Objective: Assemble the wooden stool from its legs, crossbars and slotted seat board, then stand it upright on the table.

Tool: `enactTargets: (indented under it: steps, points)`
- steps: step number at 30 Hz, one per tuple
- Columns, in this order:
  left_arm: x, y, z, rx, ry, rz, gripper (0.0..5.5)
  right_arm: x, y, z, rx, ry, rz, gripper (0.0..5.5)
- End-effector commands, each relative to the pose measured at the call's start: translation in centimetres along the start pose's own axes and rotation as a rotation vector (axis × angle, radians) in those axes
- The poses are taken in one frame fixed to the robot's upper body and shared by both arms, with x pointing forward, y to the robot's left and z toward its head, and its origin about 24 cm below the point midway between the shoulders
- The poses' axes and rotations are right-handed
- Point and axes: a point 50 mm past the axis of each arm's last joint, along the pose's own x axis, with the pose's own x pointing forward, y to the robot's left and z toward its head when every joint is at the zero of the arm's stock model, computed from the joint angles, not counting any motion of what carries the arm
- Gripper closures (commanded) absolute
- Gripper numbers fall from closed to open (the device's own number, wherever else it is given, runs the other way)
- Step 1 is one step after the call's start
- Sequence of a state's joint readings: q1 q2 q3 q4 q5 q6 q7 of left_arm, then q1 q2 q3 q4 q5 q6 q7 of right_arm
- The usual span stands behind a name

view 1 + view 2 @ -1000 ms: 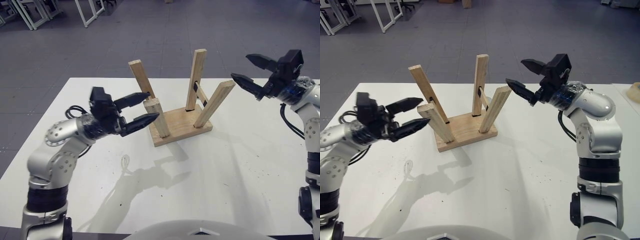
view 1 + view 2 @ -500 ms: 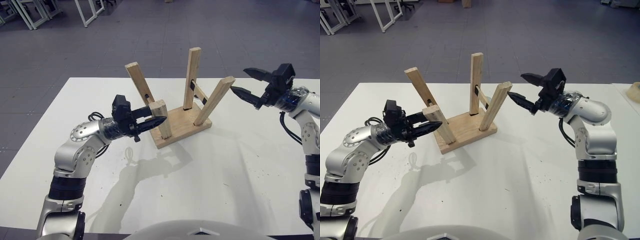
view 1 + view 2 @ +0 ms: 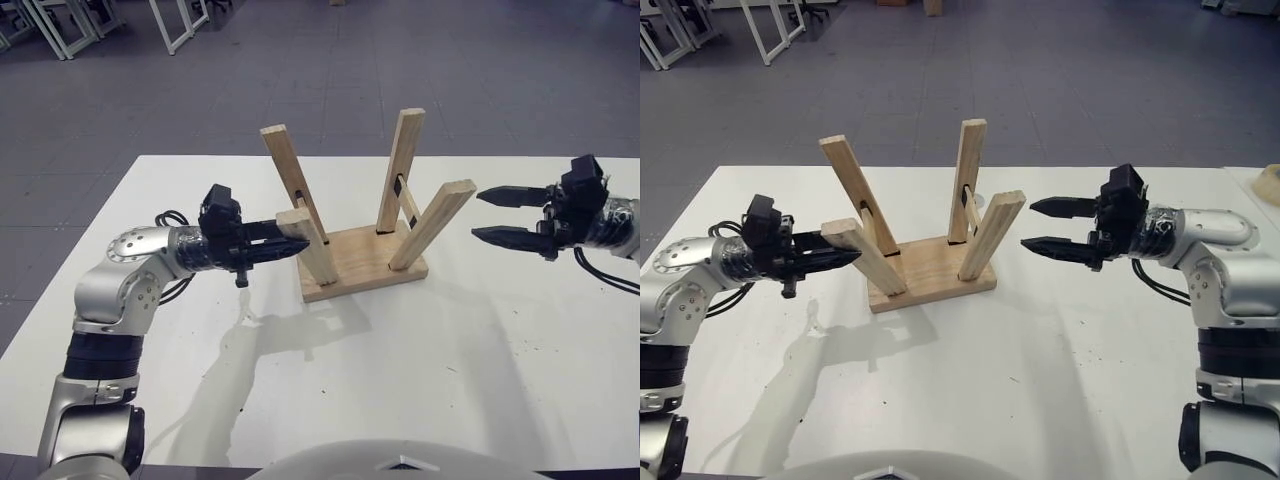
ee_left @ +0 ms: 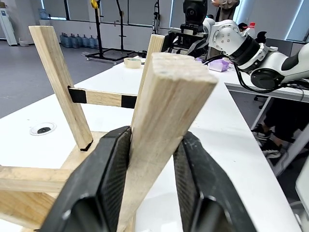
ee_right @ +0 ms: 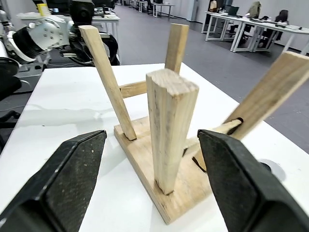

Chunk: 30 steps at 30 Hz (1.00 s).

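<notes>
Here, centre frame, the stool sits upside down on the table, legs up. The left gripper pinches the near left leg. The right gripper, spread, hovers just beside the right leg. The wood looks rigid and light, the joints probably loose: grip legs low.

Looking forward and down from the head onto the worktop, with the stool mid-scene in either eye. Riding the wrists, close behind the left hand and right hand, facing that same stool from opposite sides.
</notes>
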<state>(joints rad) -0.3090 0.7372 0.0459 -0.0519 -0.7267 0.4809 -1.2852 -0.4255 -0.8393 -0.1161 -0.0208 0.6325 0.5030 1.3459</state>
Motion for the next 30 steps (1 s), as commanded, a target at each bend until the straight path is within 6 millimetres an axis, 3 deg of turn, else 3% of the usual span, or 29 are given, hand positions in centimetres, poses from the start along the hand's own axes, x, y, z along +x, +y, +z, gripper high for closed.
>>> enactTargets:
  steps: [1, 7, 13, 17, 19, 23, 26, 27, 30]
  points:
    - [-0.9, -0.7, -0.8, -0.109, 0.061, -0.098, 4.21, 0.9, 0.0, 0.8, -0.016, 0.01, 0.045, 2.01]
    - [-0.9, -0.6, -0.9, -0.123, 0.099, -0.14, 4.21, 3.0, 1.3, 0.3, 0.005, 0.023, 0.185, 2.01]
    - [-0.8, -0.8, -1.4, -0.135, 0.103, -0.148, 4.21, 4.5, 1.3, -0.3, 0.068, 0.018, 0.245, 3.27]
    - [-1.0, -1.0, -1.6, -0.156, 0.106, -0.157, 4.21, 3.8, 0.5, -1.1, 0.182, 0.056, 0.269, 4.06]
    - [-1.0, -1.1, -1.1, -0.172, 0.076, -0.172, 4.21, 3.1, 0.5, -0.8, 0.247, 0.068, 0.316, 4.1]
    - [-1.2, -1.8, 2.0, -0.236, -0.027, -0.26, 4.23, 1.2, 0.6, 2.6, 0.413, -0.06, 0.43, 4.11]
    - [-0.7, -0.4, 3.3, -0.43, -0.087, -0.286, 4.3, 0.8, -1.4, 2.9, 0.675, -0.131, 0.411, 4.24]
    - [-0.3, 0.6, 2.9, -0.534, -0.105, -0.287, 4.31, 1.3, -2.6, 2.2, 0.779, -0.144, 0.361, 4.33]
    - [2.1, 3.6, -0.2, -0.825, -0.123, -0.182, 4.35, 3.6, -5.1, -2.0, 1.038, -0.072, 0.143, 3.6]
